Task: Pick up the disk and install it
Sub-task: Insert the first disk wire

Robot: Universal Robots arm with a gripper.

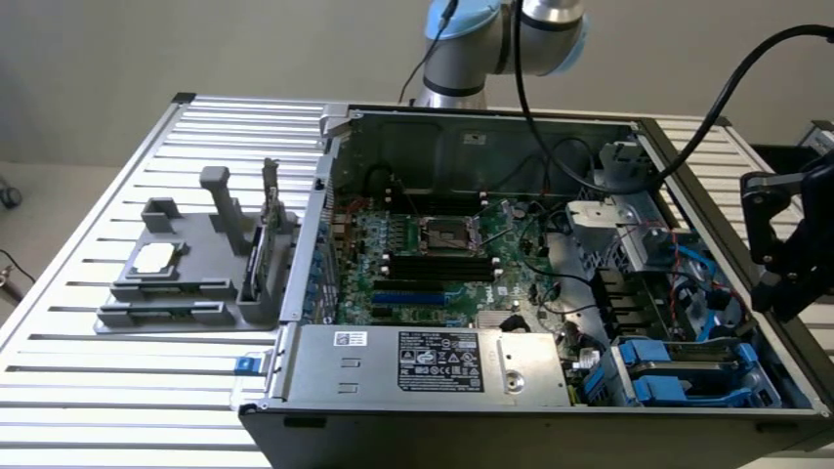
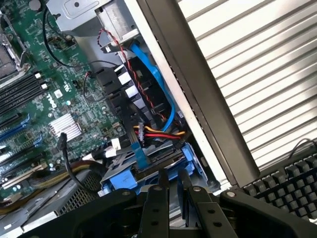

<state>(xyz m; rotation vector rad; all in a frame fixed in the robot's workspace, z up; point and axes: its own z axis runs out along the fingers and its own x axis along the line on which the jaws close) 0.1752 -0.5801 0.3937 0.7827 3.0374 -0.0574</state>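
Note:
My gripper (image 2: 172,174) hangs over the right-hand side of the open computer case (image 1: 521,430), just above the drive bay. Its two black fingers (image 2: 157,198) stand a narrow gap apart with nothing between them. In the exterior view the gripper (image 1: 779,293) is the black assembly at the view's right edge. Under it a blue plastic carrier (image 2: 124,173) sits in the bay, with a blue ribbon and red-yellow-black wires (image 2: 158,134) running to it. The same blue carriers (image 1: 678,376) fill the case's near right corner. The disk's silver body is hidden.
The green motherboard (image 1: 431,254) covers the case floor, and a silver labelled power supply (image 1: 443,362) lies along its near wall. A gray tray (image 1: 170,293) with a small square chip (image 1: 154,257) sits on the slatted table (image 1: 117,391). A black keyboard (image 2: 287,183) lies outside the case.

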